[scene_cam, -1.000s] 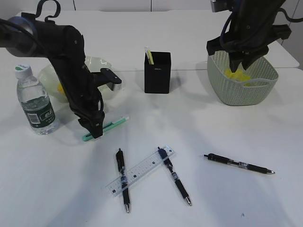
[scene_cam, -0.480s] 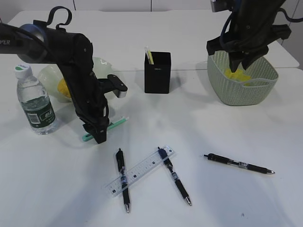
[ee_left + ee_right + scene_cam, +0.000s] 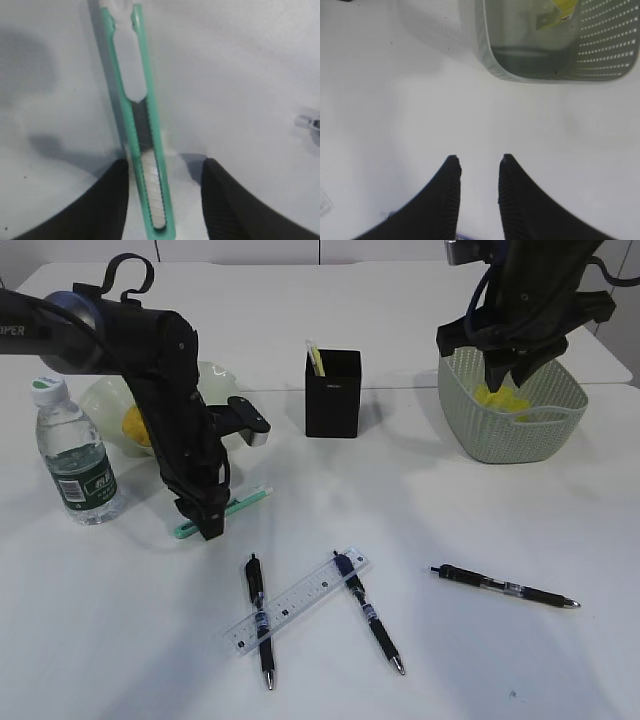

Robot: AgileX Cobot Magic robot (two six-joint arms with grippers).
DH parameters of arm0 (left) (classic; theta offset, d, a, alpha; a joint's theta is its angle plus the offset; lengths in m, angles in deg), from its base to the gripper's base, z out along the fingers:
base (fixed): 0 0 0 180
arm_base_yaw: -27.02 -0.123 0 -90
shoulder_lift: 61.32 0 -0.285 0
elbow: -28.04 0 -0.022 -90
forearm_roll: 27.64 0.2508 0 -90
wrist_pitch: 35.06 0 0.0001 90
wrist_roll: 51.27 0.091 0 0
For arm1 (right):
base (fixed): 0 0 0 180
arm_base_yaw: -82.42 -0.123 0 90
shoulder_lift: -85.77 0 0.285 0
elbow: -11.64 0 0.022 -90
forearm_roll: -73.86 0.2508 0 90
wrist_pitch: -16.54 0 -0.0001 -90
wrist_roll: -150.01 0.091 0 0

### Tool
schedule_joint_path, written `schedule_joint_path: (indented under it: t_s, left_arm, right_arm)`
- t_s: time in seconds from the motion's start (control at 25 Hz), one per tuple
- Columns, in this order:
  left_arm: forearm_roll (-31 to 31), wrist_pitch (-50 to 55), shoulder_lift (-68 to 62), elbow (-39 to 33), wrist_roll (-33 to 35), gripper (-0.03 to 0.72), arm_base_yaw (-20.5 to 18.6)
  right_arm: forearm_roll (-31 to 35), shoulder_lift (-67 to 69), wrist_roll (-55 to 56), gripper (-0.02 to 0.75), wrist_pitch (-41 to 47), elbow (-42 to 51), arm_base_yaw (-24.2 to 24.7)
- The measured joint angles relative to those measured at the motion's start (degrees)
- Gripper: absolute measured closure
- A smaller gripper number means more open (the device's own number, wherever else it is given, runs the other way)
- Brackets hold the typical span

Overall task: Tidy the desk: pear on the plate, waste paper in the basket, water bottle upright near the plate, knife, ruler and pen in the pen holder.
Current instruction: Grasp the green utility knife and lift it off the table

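I am holding my left gripper [image 3: 165,200] still, down at the knife [image 3: 142,145], a green-framed cutter lying flat on the desk [image 3: 450,670], and my fingers [image 3: 112,200] are standing apart on either side of its handle, not pressing it. My right gripper [image 3: 479,165] is hanging above the desk beside the basket [image 3: 490,55], its fingers parted a little with nothing between them. Yellow waste paper [image 3: 500,400] is lying inside the basket. The pear [image 3: 135,425] is sitting on the plate [image 3: 215,375], and the water bottle [image 3: 72,455] is standing upright just beside it. The ruler [image 3: 300,598] is lying across two pens, with a third pen [image 3: 505,587] well apart, and the pen holder [image 3: 333,393] is standing between plate and basket.
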Motion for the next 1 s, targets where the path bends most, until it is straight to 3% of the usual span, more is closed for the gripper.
schedule_joint_path:
  t_s: [0.48,1.0]
  left_arm:
    - [1.7,-0.3,0.0,0.0,0.0,0.579,0.0]
    - [1.7,0.6,-0.2,0.8,0.0,0.585,0.0]
  right_arm:
    - [-0.1,0.0,0.0,0.537,0.0,0.0,0.0]
    - [-0.1,0.0,0.0,0.537,0.0,0.0,0.0]
